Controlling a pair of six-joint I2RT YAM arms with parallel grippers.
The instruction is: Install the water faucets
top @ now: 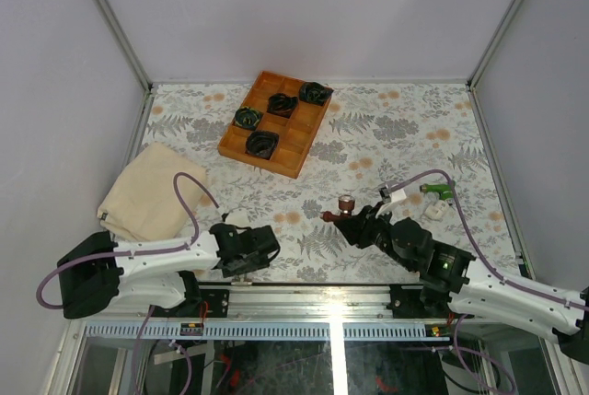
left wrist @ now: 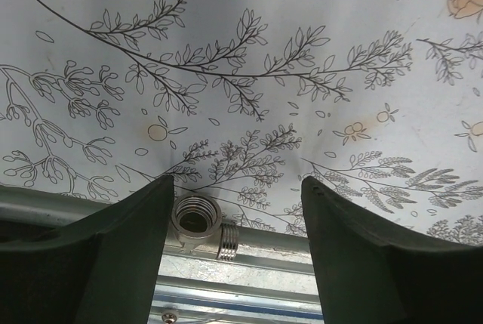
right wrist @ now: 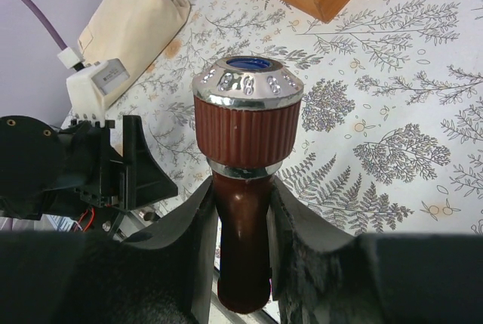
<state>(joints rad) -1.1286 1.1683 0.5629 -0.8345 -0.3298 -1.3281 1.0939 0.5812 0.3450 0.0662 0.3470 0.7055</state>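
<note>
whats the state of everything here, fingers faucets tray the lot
red-brown faucet, stem clamped, knob end out
right fingers, shut on that faucet
left fingers, open, holding nothing
silver fitting, beside one left finger, not clamped
green faucet, lying free, untouched
wooden tray, four coiled bundles in its compartments
cloth, folded, lying flat

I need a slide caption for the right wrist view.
Right gripper shut on the red-brown faucet, floral table behind it.
</note>
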